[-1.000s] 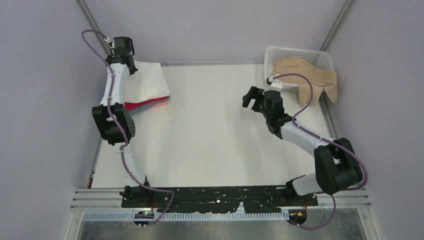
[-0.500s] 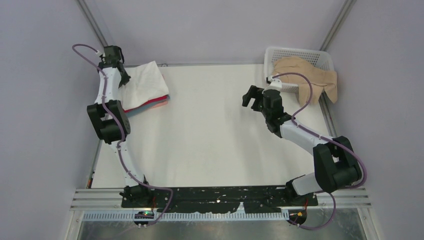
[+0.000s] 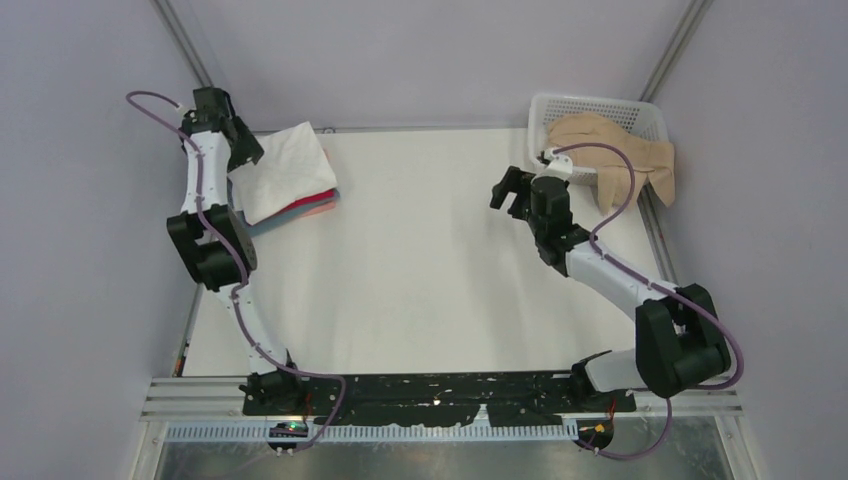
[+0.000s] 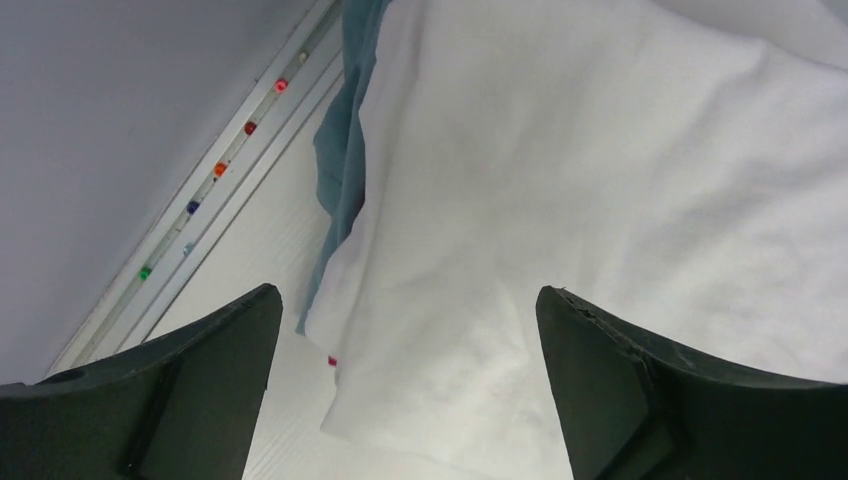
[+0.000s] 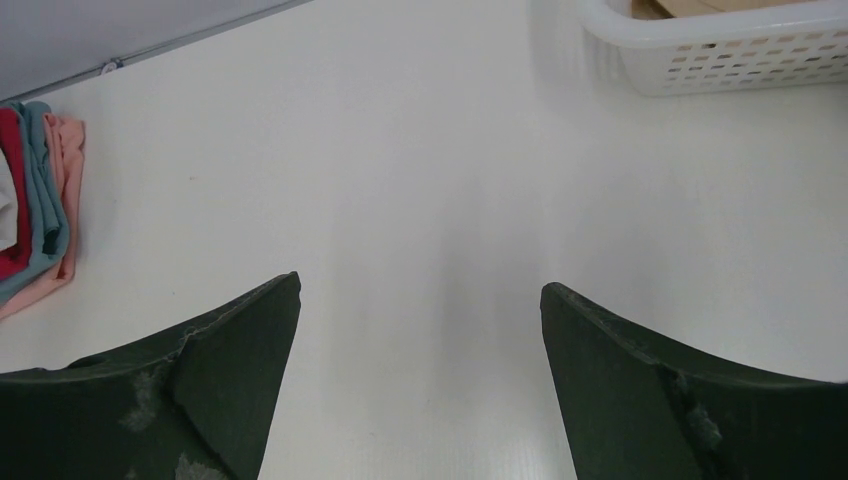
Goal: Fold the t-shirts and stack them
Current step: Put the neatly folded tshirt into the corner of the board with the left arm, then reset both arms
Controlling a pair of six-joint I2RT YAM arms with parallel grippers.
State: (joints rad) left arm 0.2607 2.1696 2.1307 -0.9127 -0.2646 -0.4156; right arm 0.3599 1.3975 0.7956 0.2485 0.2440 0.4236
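A folded white t-shirt [image 3: 285, 170] lies on top of a stack of folded red, teal-blue and pink t-shirts [image 3: 305, 208] at the table's back left. Seen from the left wrist, the white t-shirt [image 4: 560, 180] fills the frame, with a teal-blue edge [image 4: 345, 150] showing at its left. My left gripper [image 3: 243, 150] hangs open just off the stack's back-left corner and holds nothing. A tan t-shirt [image 3: 610, 150] hangs out of the white basket [image 3: 600, 108] at the back right. My right gripper [image 3: 507, 192] hovers open over bare table, left of the basket.
The right wrist view shows the basket's corner [image 5: 720, 50] at top right and the stack's edges [image 5: 40, 200] at far left. Grey walls close in on both sides. A metal rail [image 4: 200, 190] runs along the table's left edge.
My left gripper has opened, let go of the white t-shirt and drawn back to the left. The white t-shirt now lies on the stack. The right gripper turned slightly.
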